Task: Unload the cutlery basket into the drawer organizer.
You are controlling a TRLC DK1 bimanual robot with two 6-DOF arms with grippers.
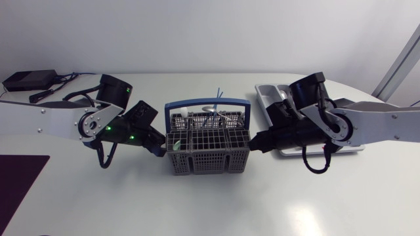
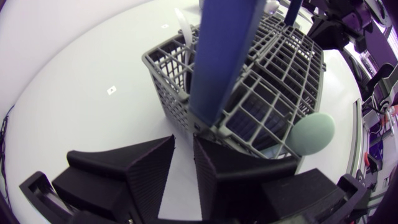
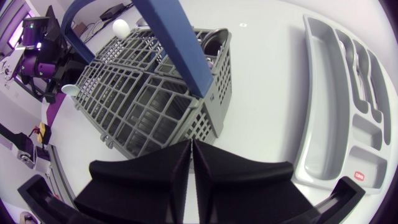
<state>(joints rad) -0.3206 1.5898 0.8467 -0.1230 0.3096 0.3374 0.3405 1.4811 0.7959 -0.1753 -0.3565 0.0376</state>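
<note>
The grey cutlery basket (image 1: 209,149) with its blue handle (image 1: 210,103) stands mid-table, with several utensils upright in its far compartments. My left gripper (image 1: 161,147) is low at the basket's left end. In the left wrist view its fingers (image 2: 155,163) stand slightly apart with bare table between them, just short of the basket wall (image 2: 180,99). My right gripper (image 1: 253,141) is at the basket's right end, its fingers shut together (image 3: 191,144) on nothing, close to the basket (image 3: 155,106). The grey drawer organizer (image 1: 268,97) lies at the right, partly under my right arm.
A round mint-green utensil end (image 2: 314,133) pokes out at the basket's side. A black box with cables (image 1: 29,80) sits at the rear left. A dark mat (image 1: 20,183) lies at the front left. The organizer (image 3: 348,93) lies beside my right gripper.
</note>
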